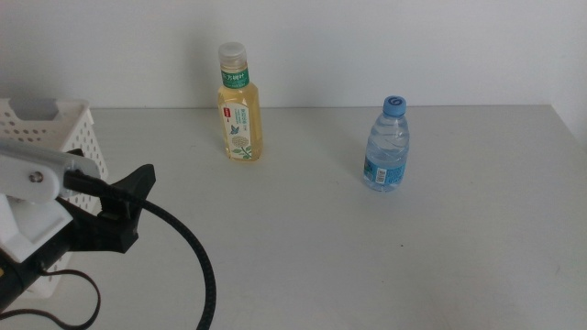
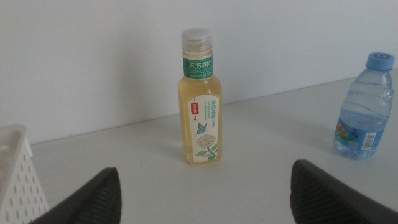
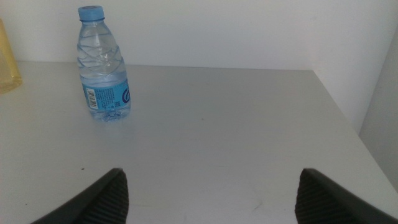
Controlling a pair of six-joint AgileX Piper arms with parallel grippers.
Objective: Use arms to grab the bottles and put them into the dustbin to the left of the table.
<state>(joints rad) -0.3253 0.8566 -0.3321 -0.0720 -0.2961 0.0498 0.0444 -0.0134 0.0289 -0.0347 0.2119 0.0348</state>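
A yellow tea bottle with a white cap stands upright at the back of the table. To its right, also upright, is a clear water bottle with a blue cap. My left gripper is at the left, beside the white dustbin, well short of the tea bottle. In the left wrist view its jaws are wide open and empty, with the left gripper aimed at the tea bottle. The right gripper is open and empty, far from the water bottle, and is out of the middle view.
A black cable loops from the left arm over the table's front left. The dustbin's perforated corner shows in the left wrist view, with the water bottle off to one side. A white wall runs behind the table.
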